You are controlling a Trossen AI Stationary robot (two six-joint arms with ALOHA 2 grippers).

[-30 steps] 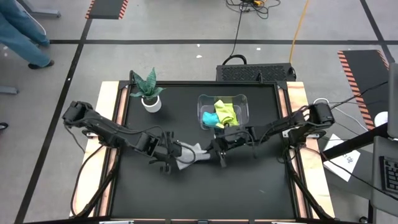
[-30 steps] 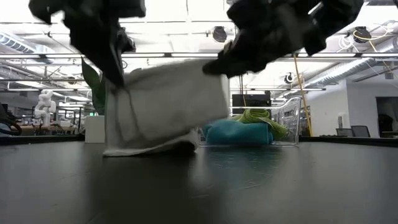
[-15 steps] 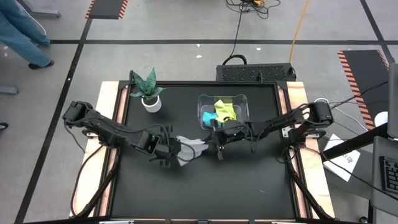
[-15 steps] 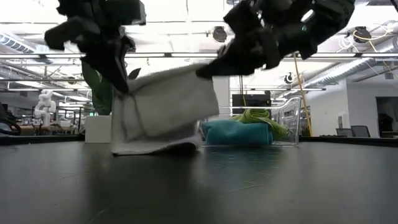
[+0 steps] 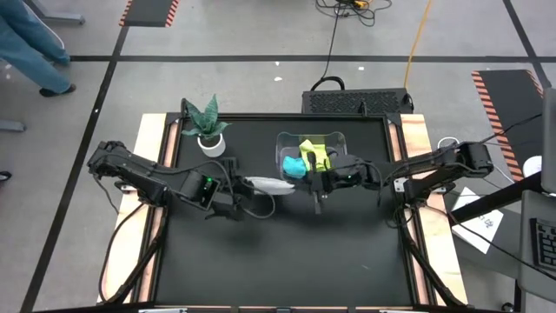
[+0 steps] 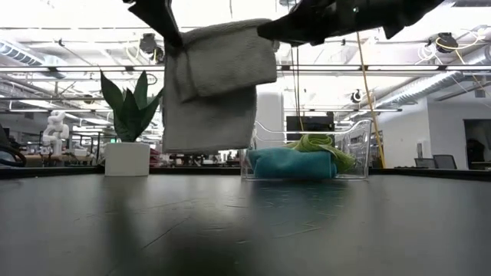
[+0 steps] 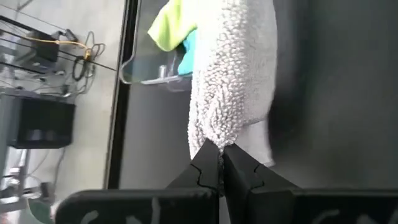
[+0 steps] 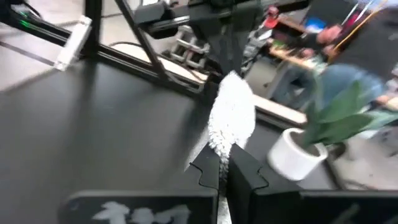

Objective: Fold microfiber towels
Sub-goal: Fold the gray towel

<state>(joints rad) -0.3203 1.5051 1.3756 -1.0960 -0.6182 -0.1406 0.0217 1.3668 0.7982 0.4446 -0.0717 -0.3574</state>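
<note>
1. Left gripper [image 5: 236, 184] clamped tight on one top corner of the grey towel [image 6: 217, 84]; the left wrist view shows the cloth pinched right at the fingertips and running away ahead of them
2. Right gripper [image 5: 317, 183] also pinched closed on the towel, on the opposite top corner; the right wrist view shows the cloth starting at its tips and stretching toward the other arm
3. The towel spans between the two grippers and hangs below them, clear of the table [image 5: 278, 261], already doubled over with a shorter layer in front in the low view
4. Clear bin [image 5: 334, 143] sits just beyond the right gripper, holding the teal towel [image 5: 293, 165] and the yellow-green towel [image 5: 314, 155]; potted plant [image 5: 208, 130] is beyond the left gripper
5. Step in hand, as I read it: mid-fold on the grey one, lifted to let it hang straight; the other two look untouched
6. Next move likely calls for lowering both grippers together so the bottom edge lands first, then draping the held edge over it, corners level
7. Risk: the hanging edge is close to the bin side, could drag against it; an uneven drop would skew the fold
</note>
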